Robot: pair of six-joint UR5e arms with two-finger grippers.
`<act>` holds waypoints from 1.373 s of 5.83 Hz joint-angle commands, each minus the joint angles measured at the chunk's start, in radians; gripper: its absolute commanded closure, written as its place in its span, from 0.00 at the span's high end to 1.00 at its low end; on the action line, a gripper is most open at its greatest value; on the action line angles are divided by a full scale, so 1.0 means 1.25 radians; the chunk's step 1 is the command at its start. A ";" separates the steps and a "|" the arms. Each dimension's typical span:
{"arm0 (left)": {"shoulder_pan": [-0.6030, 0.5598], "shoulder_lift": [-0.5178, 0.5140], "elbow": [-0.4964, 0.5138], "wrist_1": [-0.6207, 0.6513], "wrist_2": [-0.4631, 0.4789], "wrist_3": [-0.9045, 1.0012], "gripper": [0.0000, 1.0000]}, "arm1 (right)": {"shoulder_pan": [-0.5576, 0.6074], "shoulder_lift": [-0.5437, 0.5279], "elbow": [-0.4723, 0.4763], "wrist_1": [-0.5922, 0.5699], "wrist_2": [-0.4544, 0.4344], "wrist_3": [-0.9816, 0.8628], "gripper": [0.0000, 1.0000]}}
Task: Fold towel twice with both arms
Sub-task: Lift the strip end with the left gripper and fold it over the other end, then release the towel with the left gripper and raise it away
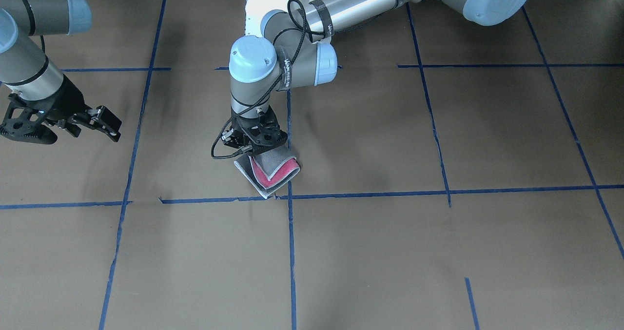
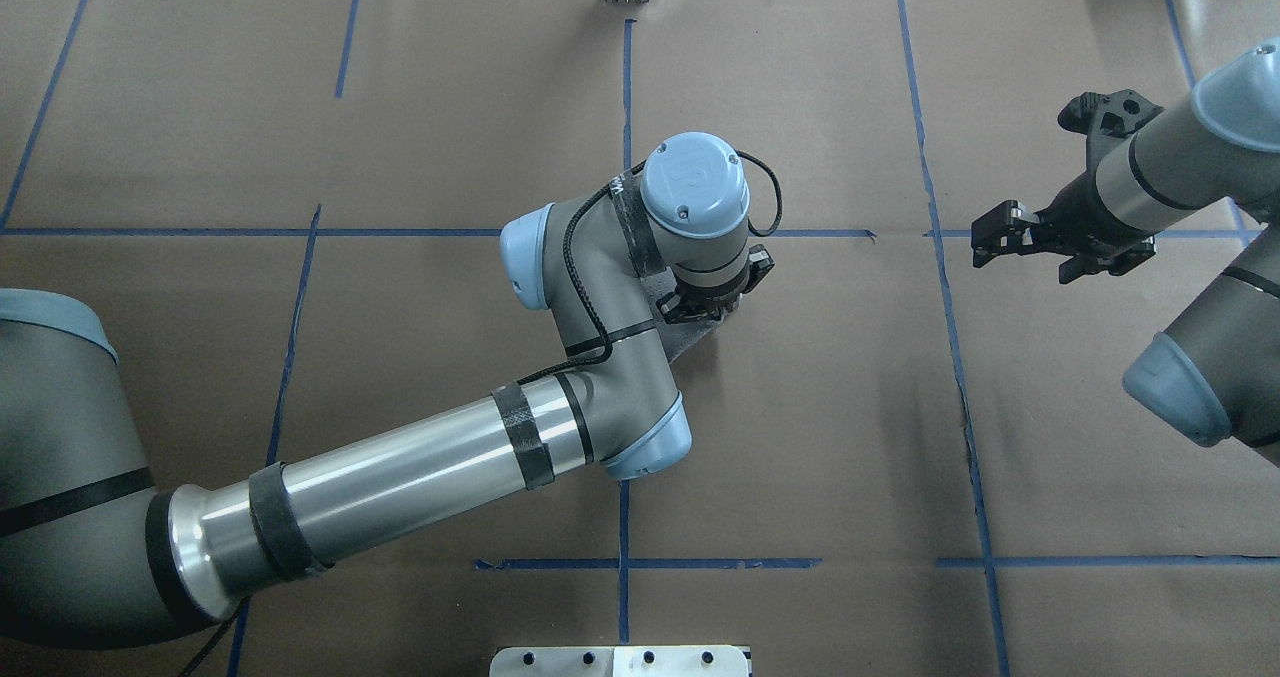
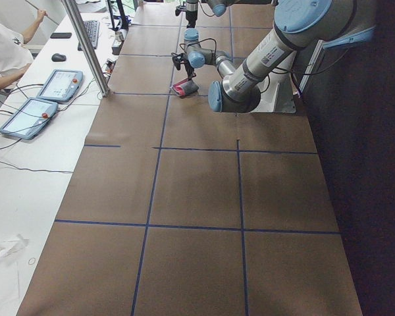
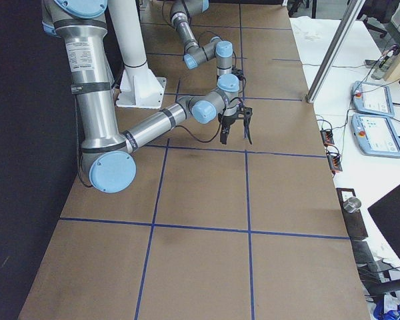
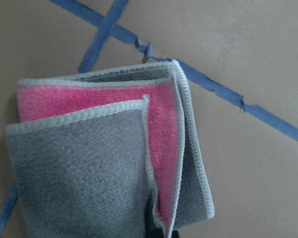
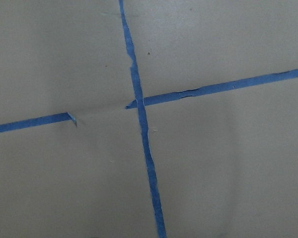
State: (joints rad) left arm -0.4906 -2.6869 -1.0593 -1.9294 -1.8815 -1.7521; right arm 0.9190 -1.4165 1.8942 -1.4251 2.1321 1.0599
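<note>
The towel (image 1: 273, 171), already doubled into a small grey packet with a pink band showing between its layers, is lying on the table (image 1: 438, 252) just on the robot's side of the central tape cross (image 1: 290, 196), one corner touching the tape. The left gripper (image 1: 257, 145) is standing over the towel's edge farthest from that cross; its fingertips are mostly hidden by the cloth, but it appears to be pinching the upper grey layers. The right gripper (image 1: 73, 130) is hanging well away from the cross with its fingers spread wide, holding nothing. Judged from this, the second fold is being laid down. In the wrist view the top flap is sitting short of the layers beneath, so doing the step well means carrying the pinched edge farther toward the cross until the stitched edges coincide, lowering it flat, and only then letting go, lest the flap spring back.
</note>
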 commanded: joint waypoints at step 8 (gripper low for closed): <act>-0.390 0.505 -0.593 0.317 -0.320 0.554 1.00 | 0.346 -0.041 -0.008 -0.261 0.129 -0.681 1.00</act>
State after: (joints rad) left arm -0.9059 -2.1684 -1.6747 -1.6553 -2.2755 -1.2588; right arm 1.2607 -1.4341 1.8882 -1.7142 2.2532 0.3610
